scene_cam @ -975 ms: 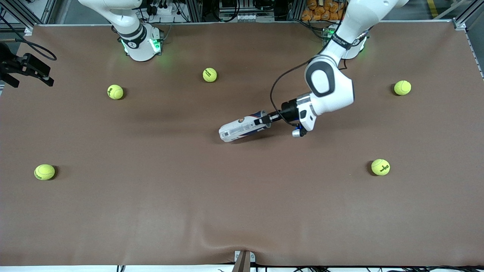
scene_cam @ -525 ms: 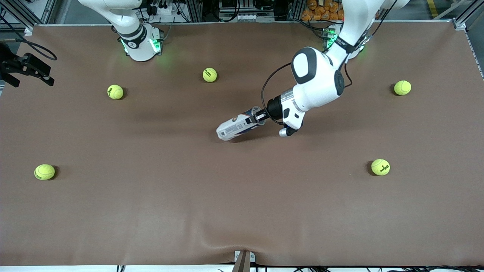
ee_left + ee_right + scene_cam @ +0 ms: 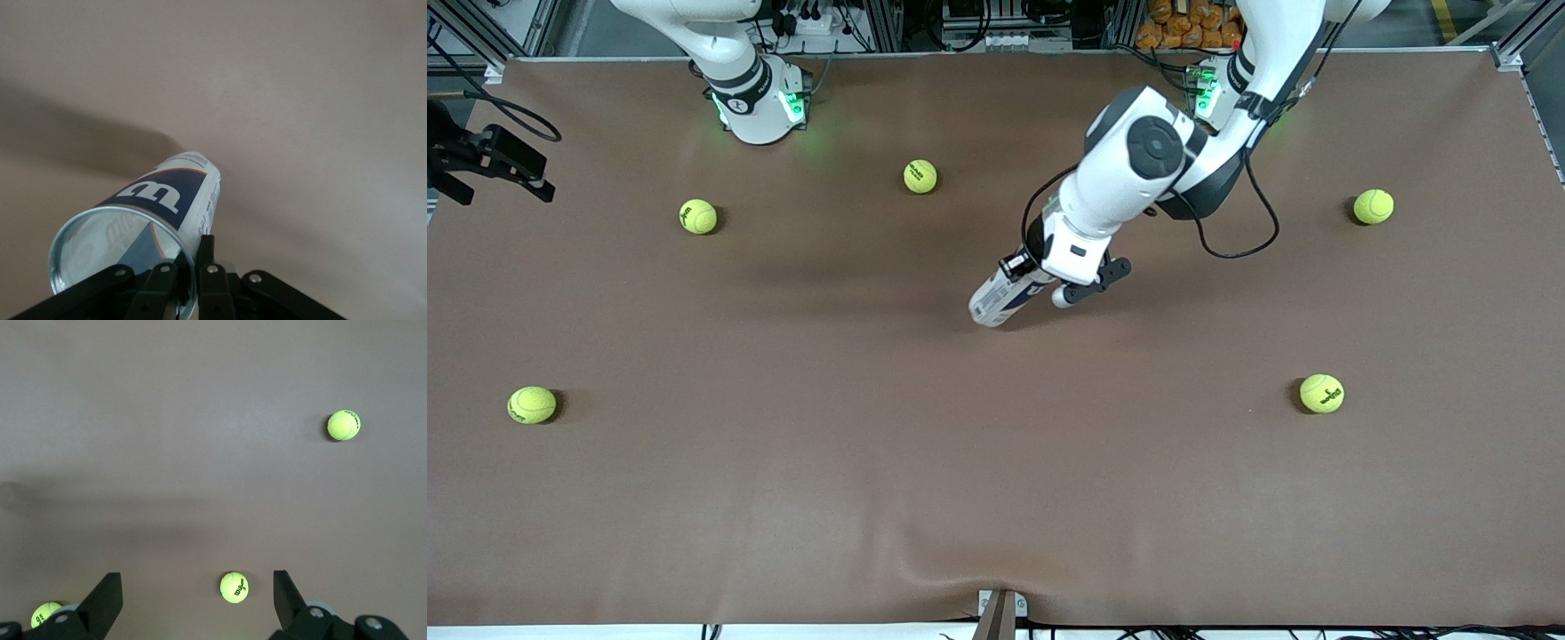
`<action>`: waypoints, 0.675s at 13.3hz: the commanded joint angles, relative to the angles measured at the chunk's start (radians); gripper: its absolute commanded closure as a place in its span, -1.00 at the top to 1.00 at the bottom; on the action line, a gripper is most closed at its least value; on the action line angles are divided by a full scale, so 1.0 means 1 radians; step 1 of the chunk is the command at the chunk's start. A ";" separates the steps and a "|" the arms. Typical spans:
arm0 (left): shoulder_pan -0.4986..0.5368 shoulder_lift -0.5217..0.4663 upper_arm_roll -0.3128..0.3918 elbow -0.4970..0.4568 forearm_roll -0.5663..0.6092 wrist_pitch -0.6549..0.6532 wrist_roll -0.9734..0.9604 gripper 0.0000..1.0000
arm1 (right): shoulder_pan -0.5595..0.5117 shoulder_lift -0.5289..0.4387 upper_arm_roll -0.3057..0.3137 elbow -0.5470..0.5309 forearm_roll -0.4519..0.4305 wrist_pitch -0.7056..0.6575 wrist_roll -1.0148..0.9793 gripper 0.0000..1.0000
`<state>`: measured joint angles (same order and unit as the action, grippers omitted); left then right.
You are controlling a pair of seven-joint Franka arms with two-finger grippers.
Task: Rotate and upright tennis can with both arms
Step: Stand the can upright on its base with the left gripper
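Observation:
The tennis can (image 3: 1000, 298), a clear tube with a white and dark-blue "W" label, stands steeply tilted near the table's middle. Its closed end is down at the mat and its open end is raised. My left gripper (image 3: 1021, 267) is shut on the wall of the open rim. In the left wrist view the can (image 3: 175, 193) runs away from the left gripper (image 3: 195, 270), one finger inside the rim and one outside. The right arm (image 3: 734, 71) waits by its base. Its right gripper (image 3: 197, 600) hangs open high over the mat, holding nothing.
Several yellow-green tennis balls lie scattered on the brown mat (image 3: 783, 489), among them a ball (image 3: 920, 176) near the bases, a ball (image 3: 1321, 393) and a ball (image 3: 532, 404). The black gripper juts in at the right arm's end.
The left arm has swung round and lifted the can's open end, so the can went from lying almost flat to steeply tilted. The right arm has not moved.

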<state>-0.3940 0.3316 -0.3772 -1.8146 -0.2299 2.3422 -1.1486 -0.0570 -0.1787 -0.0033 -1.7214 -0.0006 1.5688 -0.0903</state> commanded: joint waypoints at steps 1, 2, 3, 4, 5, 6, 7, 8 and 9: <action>-0.032 0.037 0.004 0.109 0.122 -0.142 -0.092 -1.00 | -0.010 -0.012 0.005 -0.010 0.021 -0.001 -0.005 1.00; -0.040 0.043 0.004 0.138 0.144 -0.194 -0.098 -1.00 | -0.010 -0.010 0.005 -0.012 0.022 -0.003 -0.005 1.00; -0.058 0.050 0.007 0.161 0.161 -0.248 -0.102 -1.00 | -0.010 -0.010 0.005 -0.012 0.022 -0.003 -0.005 1.00; -0.080 0.064 0.012 0.185 0.211 -0.294 -0.124 -1.00 | -0.010 -0.010 0.005 -0.015 0.021 -0.004 -0.005 1.00; -0.100 0.084 0.014 0.225 0.275 -0.340 -0.167 -1.00 | -0.010 -0.010 0.005 -0.017 0.021 -0.009 -0.005 1.00; -0.115 0.110 0.014 0.268 0.302 -0.386 -0.192 -1.00 | -0.009 -0.010 0.005 -0.017 0.021 -0.010 -0.005 1.00; -0.130 0.133 0.015 0.299 0.310 -0.421 -0.198 -1.00 | -0.009 -0.012 0.003 -0.018 0.021 -0.012 -0.005 1.00; -0.134 0.144 0.015 0.311 0.310 -0.426 -0.204 -1.00 | -0.010 -0.010 0.005 -0.018 0.021 -0.021 -0.005 1.00; -0.135 0.159 0.017 0.313 0.313 -0.425 -0.224 -1.00 | -0.009 -0.010 0.005 -0.018 0.021 -0.024 -0.005 1.00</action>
<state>-0.5110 0.4349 -0.3723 -1.5709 0.0549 1.9571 -1.3381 -0.0570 -0.1786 -0.0033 -1.7255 -0.0006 1.5513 -0.0903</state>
